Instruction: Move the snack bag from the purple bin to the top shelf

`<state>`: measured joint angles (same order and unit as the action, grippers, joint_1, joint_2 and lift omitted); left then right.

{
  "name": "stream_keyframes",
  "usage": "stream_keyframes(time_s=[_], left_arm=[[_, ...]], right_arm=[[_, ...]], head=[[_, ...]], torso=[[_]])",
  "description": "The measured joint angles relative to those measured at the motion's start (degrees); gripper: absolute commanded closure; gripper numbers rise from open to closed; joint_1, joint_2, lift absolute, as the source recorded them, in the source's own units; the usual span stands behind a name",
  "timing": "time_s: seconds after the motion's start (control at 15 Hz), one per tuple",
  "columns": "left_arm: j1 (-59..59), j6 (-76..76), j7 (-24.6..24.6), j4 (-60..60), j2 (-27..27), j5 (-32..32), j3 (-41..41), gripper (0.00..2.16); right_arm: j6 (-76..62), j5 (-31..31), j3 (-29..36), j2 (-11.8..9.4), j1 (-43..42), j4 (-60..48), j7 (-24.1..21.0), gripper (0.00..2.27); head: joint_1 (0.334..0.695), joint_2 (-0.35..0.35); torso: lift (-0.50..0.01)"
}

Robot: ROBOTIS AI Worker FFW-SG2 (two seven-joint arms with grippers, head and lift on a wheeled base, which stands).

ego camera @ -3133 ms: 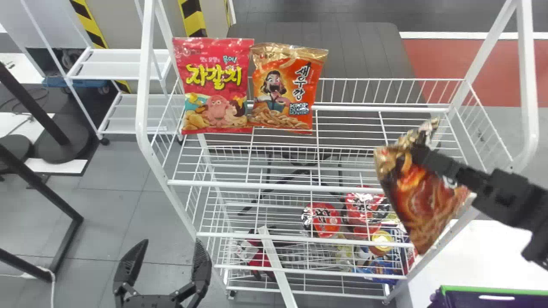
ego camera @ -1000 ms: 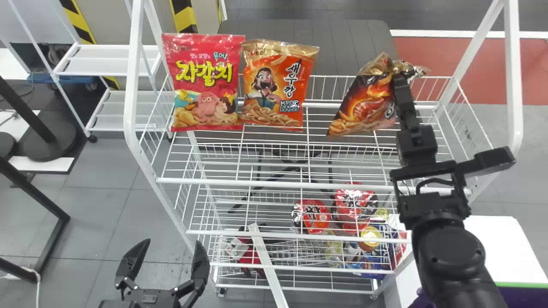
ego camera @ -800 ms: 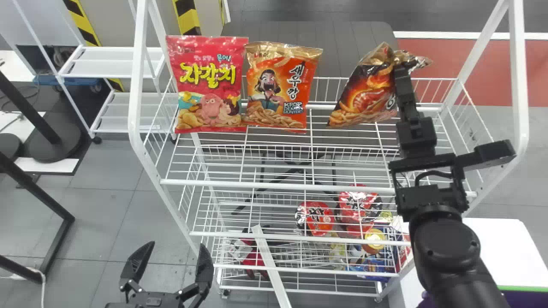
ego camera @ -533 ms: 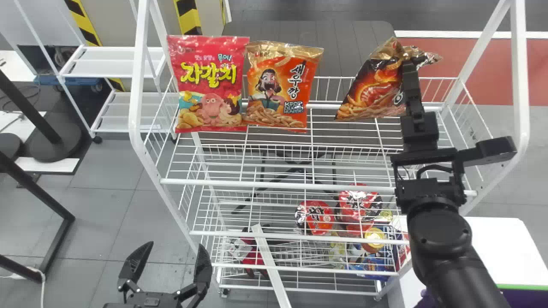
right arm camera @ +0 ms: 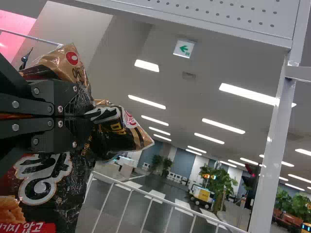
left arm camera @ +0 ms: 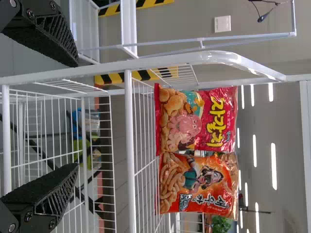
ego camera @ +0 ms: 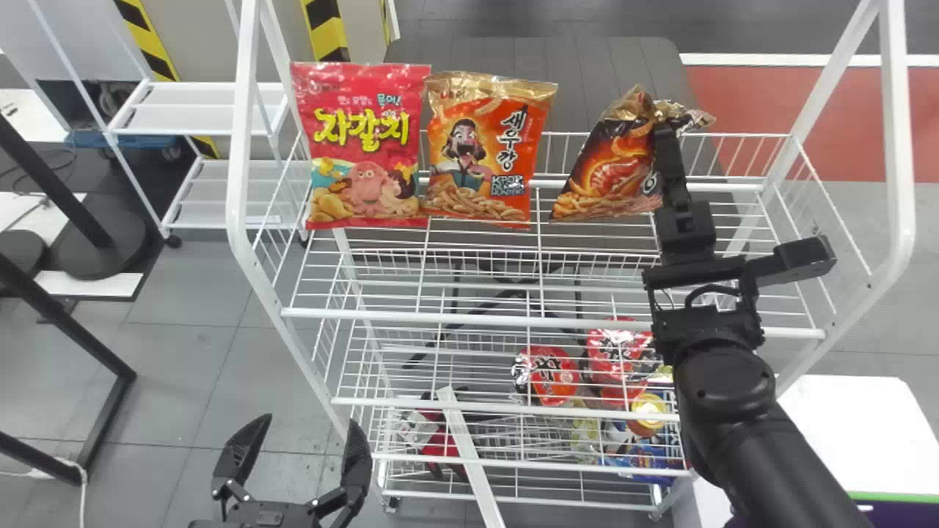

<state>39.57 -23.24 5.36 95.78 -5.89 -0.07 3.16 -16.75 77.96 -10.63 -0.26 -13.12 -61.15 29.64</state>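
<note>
Black snack bag: up at the top shelf, held by its crinkly top, with most of it hanging on the left side of the right gripper.
Right gripper: its two fingers are pinched tight on the black snack bag.
Left gripper: wide open with nothing in it, waiting low down in front of the rack.
Which way the bag leans: its long side slants, top to the right and bottom to the left, toward the orange snack bag. There is a gap between the two bags.
Nearer arm: the right one.
Next move: I think it should make the bag stand straighter, rest it on the wires beside the orange one, then let go.
</note>
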Motion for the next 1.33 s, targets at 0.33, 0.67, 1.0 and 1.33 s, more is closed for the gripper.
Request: stream_keyframes(time_s=[0.33,0.67,1.0,1.33], left_arm=[[0.21,-0.01,0.08,0.18,0.00,-0.09,-0.09,0.08],[0.49,-0.01,0.35,0.36,0.00,-0.10,-0.01,0.08],[0.51,-0.01,0.33,0.38,0.00,-0.10,0.00,0.08],[0.51,-0.01,0.29,0.41,0.00,-0.10,0.00,0.08]], right_arm=[[0.21,0.18,-1.69,0.00,-2.04,3.60,-1.06,2.19],[0.04,-0.69,-3.16,0.00,-3.17,4.90,-1.89,0.91],[0.19,-1.91,-3.52,0.00,-3.23,4.92,-4.12,0.02],[0.07,-2.15,-3.44,0.00,-3.26,4.90,-4.24,0.05]], head=[[0.695,0.070],[0.695,0.084],[0.695,0.088],[0.695,0.087]], torso=[[0.000],[0.000],[0.000],[0.000]])
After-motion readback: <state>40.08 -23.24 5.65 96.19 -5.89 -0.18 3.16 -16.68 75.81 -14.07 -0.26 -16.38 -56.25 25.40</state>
